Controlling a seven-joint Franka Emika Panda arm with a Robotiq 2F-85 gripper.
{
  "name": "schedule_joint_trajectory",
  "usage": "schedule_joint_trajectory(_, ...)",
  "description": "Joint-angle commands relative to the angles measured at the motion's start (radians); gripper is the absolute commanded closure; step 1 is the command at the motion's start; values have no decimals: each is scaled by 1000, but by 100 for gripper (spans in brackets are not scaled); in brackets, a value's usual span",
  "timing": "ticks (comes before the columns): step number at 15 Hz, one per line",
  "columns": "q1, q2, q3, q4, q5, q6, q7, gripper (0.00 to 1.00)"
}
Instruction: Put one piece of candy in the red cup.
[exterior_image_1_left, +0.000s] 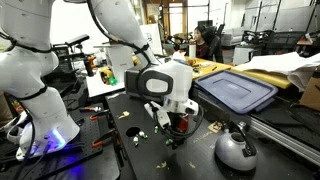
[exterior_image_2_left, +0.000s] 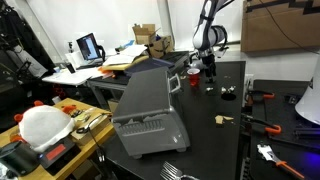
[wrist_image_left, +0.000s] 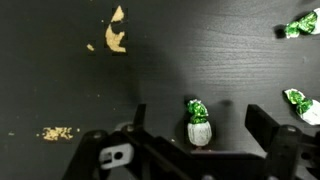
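Note:
My gripper (wrist_image_left: 198, 128) is open, with a finger on either side of one candy (wrist_image_left: 199, 124), a pale piece with a green twisted wrapper lying on the black table (wrist_image_left: 60, 70). Two more green-wrapped candies (wrist_image_left: 300, 24) (wrist_image_left: 300, 104) lie to the right. In both exterior views the gripper (exterior_image_1_left: 170, 118) (exterior_image_2_left: 208, 66) hangs low over the table. The red cup (exterior_image_2_left: 193, 73) stands just beside the gripper; it also shows in an exterior view (exterior_image_1_left: 183, 121), partly hidden by the gripper.
A grey toaster oven (exterior_image_2_left: 145, 108) stands on the table's near side. Loose candies (exterior_image_2_left: 222, 119) (exterior_image_1_left: 133, 131) and crumbs (wrist_image_left: 116, 38) are scattered on the table. A grey rounded object (exterior_image_1_left: 235, 149) sits near the table edge. Red-handled tools (exterior_image_2_left: 268, 98) lie nearby.

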Motion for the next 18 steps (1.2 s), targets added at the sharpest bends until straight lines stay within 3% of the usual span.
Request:
schedule_joint_trajectory(1, -10, 4, 16, -39, 3, 94, -12, 0)
schedule_joint_trajectory(9, -48, 1, 39, -88, -4, 210, -33, 0)
schedule_joint_trajectory(18, -46, -20, 62, -109, -4, 221, -48, 0)
